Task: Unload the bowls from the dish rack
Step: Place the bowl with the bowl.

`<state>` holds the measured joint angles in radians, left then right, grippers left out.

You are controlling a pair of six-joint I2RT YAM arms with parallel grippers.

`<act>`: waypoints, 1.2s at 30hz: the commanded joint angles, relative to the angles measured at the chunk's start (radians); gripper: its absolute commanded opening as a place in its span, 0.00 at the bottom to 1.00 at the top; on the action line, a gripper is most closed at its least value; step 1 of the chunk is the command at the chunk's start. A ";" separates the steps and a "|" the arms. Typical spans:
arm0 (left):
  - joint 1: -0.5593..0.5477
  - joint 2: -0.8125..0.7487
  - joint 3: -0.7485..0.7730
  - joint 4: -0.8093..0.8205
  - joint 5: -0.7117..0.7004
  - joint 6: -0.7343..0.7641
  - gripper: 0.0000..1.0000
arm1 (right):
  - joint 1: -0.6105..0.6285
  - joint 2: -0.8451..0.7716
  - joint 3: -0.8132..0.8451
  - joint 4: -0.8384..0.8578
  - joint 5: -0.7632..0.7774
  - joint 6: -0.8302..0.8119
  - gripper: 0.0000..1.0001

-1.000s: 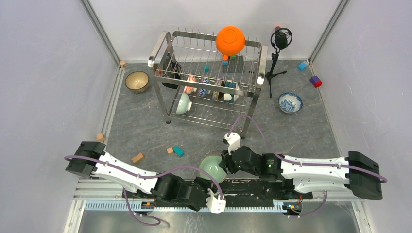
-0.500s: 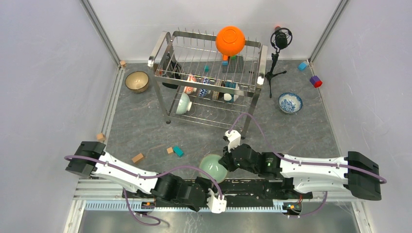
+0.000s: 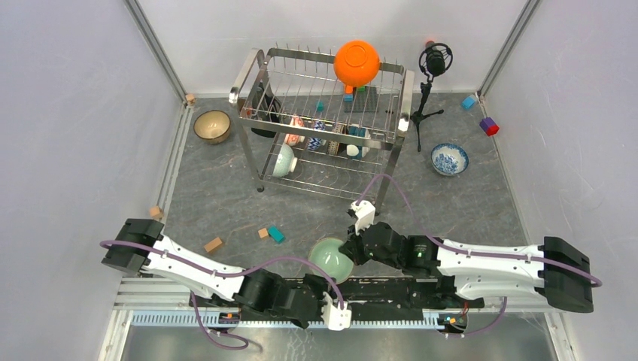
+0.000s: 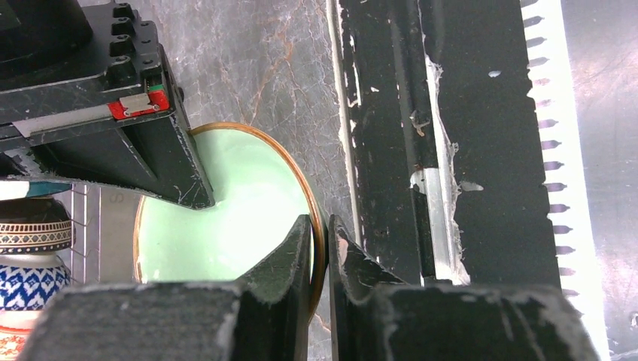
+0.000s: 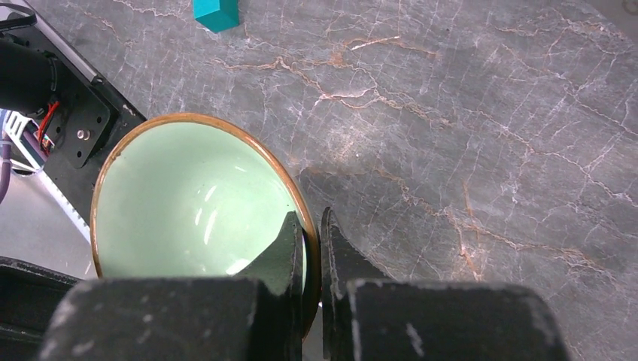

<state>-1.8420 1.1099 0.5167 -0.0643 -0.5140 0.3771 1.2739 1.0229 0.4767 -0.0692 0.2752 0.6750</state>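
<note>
Item: pale green bowl [image 3: 329,258], brown-rimmed, out of the dish rack [image 3: 407,101] and shared between both arms near their bases.

Left gripper [image 4: 320,256]: clamped on the bowl's rim, one finger inside the bowl and one outside. The rest of the bowl lies ahead of it and to its left.

Right gripper [image 5: 310,226]: also pinched shut on the rim, at another part of it, with the inner finger against the green glaze. The bowl spreads to its left and bare marble lies ahead and to its right.

Contact with table: I cannot tell whether the bowl's foot rests on it or hangs just above.

Step in hand, as I judge it: a hand-over. Which arm is giving I cannot say.

Handling notes:
- I would open only one pair of fingers, and only once the other pinch looks square on the rim.
- The freed fingers should back straight off the rim, not sweep across the bowl.
- Neither arm should pull while both hold; a glazed rim may slip or twist.
- The set-down spot I favour is the marble ahead of the right gripper, short of the teal block [image 5: 217,13].

Remaining stock: the orange bowl [image 3: 356,62] and others are in the rack, well beyond both grippers.
</note>
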 commanded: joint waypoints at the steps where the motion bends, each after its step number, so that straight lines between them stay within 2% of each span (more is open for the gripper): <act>1: -0.004 -0.022 -0.005 0.104 -0.089 0.021 0.20 | 0.003 -0.039 0.005 0.009 0.013 -0.003 0.00; 5: -0.004 -0.013 -0.003 0.103 -0.104 0.013 0.37 | 0.002 -0.049 0.003 0.010 0.012 -0.002 0.00; 12: -0.005 -0.004 -0.007 0.106 -0.133 -0.015 0.57 | 0.002 -0.077 0.001 0.005 0.011 -0.001 0.00; 13: -0.006 -0.010 -0.009 0.106 -0.143 -0.020 0.62 | 0.002 -0.087 0.000 -0.002 0.014 -0.001 0.00; 14: -0.006 -0.019 -0.012 0.106 -0.150 -0.030 0.84 | 0.002 -0.096 0.002 -0.010 0.018 -0.002 0.00; 15: -0.006 -0.038 -0.021 0.112 -0.145 -0.039 0.99 | 0.002 -0.107 0.004 -0.017 0.023 -0.006 0.00; 22: -0.007 -0.240 -0.076 0.138 -0.125 -0.080 1.00 | 0.002 -0.165 0.036 -0.100 0.043 -0.051 0.00; 27: -0.007 -0.363 -0.082 0.107 -0.128 -0.142 1.00 | 0.002 -0.237 0.071 -0.285 0.087 -0.151 0.00; 32: -0.006 -0.439 -0.148 0.195 -0.170 -0.198 1.00 | 0.002 -0.338 0.107 -0.536 0.233 -0.196 0.00; 36: -0.007 -0.430 -0.202 0.306 -0.274 -0.229 1.00 | -0.007 -0.328 0.138 -0.670 0.393 -0.179 0.00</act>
<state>-1.8427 0.6712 0.3603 0.0948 -0.6758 0.2337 1.2743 0.6979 0.5320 -0.6113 0.4652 0.4995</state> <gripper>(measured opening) 0.993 0.066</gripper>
